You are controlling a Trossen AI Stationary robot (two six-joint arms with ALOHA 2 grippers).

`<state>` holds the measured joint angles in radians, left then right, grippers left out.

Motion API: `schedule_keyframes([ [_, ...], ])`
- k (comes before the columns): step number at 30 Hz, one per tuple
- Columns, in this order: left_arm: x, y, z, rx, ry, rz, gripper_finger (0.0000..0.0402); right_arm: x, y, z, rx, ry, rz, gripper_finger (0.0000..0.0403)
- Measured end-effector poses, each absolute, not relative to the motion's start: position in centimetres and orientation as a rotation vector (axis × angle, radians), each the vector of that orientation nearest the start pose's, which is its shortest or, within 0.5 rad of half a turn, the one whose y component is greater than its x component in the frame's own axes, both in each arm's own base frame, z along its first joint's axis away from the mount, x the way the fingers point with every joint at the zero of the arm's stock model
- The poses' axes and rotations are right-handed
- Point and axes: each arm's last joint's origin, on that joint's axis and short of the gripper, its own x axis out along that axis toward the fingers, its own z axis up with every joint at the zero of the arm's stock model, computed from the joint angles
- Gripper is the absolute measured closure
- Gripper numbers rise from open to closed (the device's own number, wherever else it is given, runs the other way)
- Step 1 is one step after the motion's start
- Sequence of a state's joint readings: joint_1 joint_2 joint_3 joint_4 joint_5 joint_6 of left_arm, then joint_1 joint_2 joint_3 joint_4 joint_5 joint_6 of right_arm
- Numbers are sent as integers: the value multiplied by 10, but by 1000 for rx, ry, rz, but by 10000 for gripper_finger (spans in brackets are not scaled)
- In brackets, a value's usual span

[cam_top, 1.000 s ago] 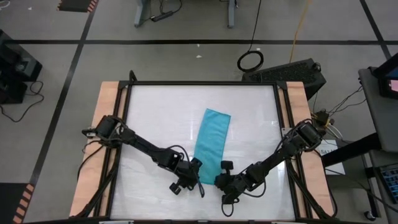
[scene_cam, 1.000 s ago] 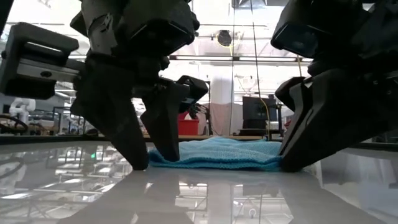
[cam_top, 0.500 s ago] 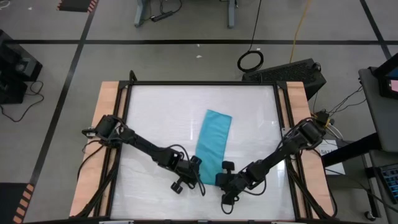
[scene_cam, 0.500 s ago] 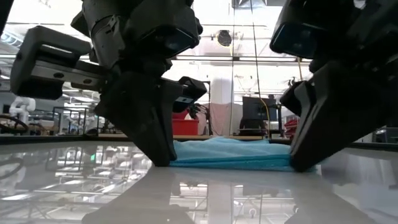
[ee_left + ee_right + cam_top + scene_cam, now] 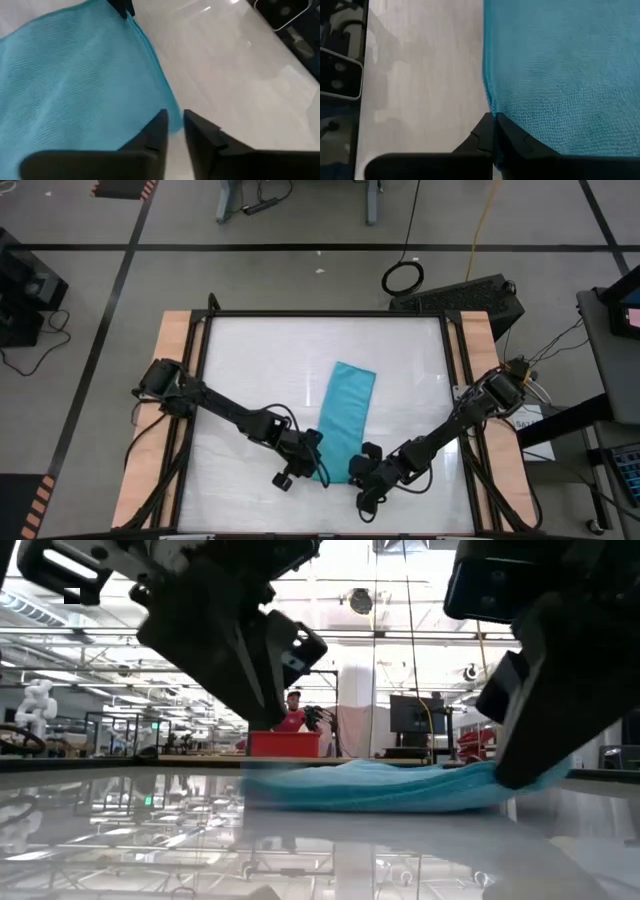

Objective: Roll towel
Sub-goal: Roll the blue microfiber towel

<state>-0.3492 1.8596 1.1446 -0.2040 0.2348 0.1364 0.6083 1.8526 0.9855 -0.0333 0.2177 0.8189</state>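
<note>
One towel [image 5: 342,412] lying flat mid-table, near edge hidden under two grippers. Right gripper [image 5: 494,131] pinching shut on its corner; left gripper [image 5: 175,127] hovering slightly parted at the other corner, gripping nothing.

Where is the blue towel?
In the high view, the towel lies mid-table, its near end between the left gripper and right gripper.

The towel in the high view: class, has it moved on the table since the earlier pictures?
Yes. The towel has slid slightly toward the right rail; its far corner lies nearer that rail than before.
</note>
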Motion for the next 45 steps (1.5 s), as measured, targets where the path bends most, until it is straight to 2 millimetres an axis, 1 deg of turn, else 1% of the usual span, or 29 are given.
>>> schedule_keyframes([
  [6,352,-136,169,177,879,-608,214,297,199,134,451,927,15,403],
  [9,352,-137,169,180,878,-613,171,298,198,134,479,929,2,403],
  [12,350,-140,168,205,870,-643,152,300,197,134,515,927,-16,403],
  [15,345,-144,163,240,875,-670,150,300,195,135,538,926,-30,403],
  [18,338,-148,155,303,885,-659,163,301,195,135,548,925,-36,402],
  [21,332,-150,148,370,898,-617,187,301,195,135,549,923,-38,402],
  [26,332,-152,145,396,821,-594,222,302,193,135,551,921,-44,402],
  [29,334,-152,140,405,812,-598,232,303,192,135,553,919,-47,402],
  [33,334,-153,126,421,848,-620,235,304,191,135,556,918,-49,402],
  [38,336,-153,124,426,846,-600,243,304,191,136,567,915,-53,402],
  [41,337,-153,124,432,827,-584,278,304,191,136,569,914,-53,402],
  [45,338,-153,124,428,819,-583,360,304,191,136,573,914,-55,402],
])
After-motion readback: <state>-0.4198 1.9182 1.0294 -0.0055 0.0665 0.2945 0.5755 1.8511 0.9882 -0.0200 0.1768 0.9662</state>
